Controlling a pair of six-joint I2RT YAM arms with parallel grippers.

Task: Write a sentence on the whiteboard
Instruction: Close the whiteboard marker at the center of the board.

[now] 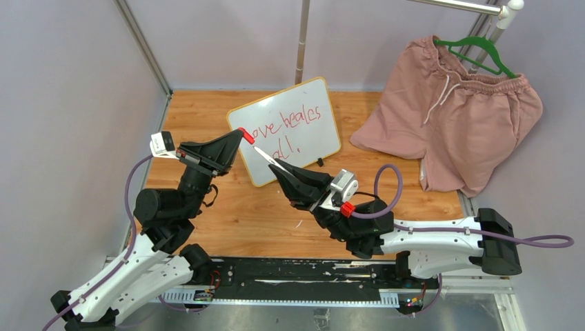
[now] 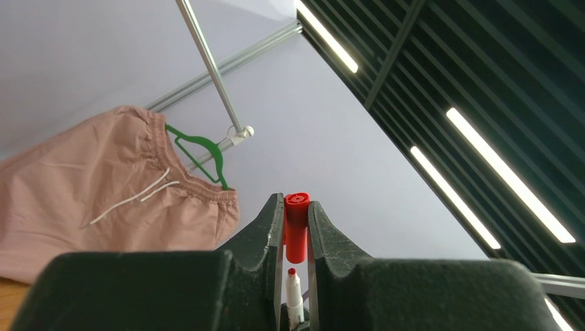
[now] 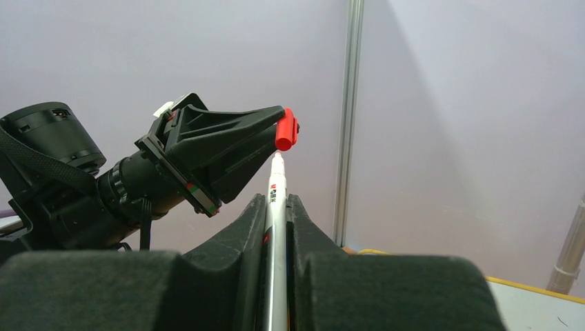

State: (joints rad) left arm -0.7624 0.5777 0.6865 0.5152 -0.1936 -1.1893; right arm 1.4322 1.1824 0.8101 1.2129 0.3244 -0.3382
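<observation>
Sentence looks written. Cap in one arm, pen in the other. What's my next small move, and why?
Likely nudge the white marker pen in the right fingers toward the small red plastic cap pinched by the left fingers, to seat its tip. The red handwritten sentence already covers the yellow-framed whiteboard, and the tip sits just short of the cap, not yet inside.

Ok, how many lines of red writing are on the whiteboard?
2. The upper line crosses the whiteboard's middle; the shorter lower line sits beneath it, its start possibly hidden behind the marker.
</observation>
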